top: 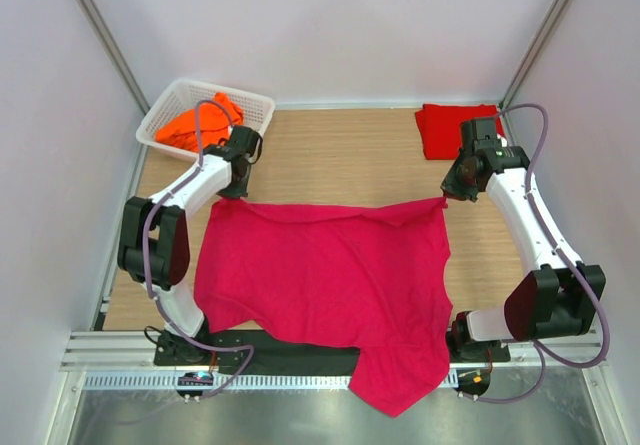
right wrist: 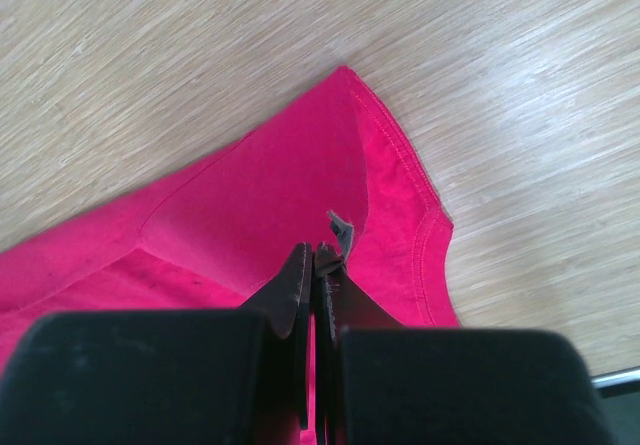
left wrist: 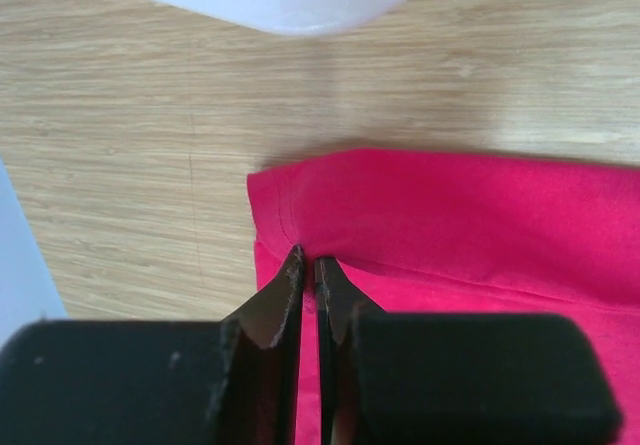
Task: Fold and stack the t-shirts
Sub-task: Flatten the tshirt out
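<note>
Table [top: 330, 155] of pale wood carries everything here. Most of its middle is covered by the pink shirt [top: 320, 275], spread out flat with some wrinkles. The shirt's far edge runs almost straight from one gripper to the other, and its near part hangs over the table's near edge in a loose point. The basket [top: 257, 111], white lattice, sits in the far left corner with the orange shirt [top: 190, 125] bunched inside it. The red shirt [top: 445, 125] lies folded in the far right corner, apart from the pink one. The right gripper [right wrist: 315, 255] is at the pink shirt's far right corner, clenched on the cloth, which puckers up toward its tips beside the stitched hem. The left gripper [left wrist: 308, 262] is at the far left corner, its fingers [left wrist: 285, 300] nearly together with a thin slit between them and the tips down at a fold along the hem. Whether they pinch the cloth I cannot tell. A small grey scrap [right wrist: 343, 231] sticks up just beside the right gripper's tips.
</note>
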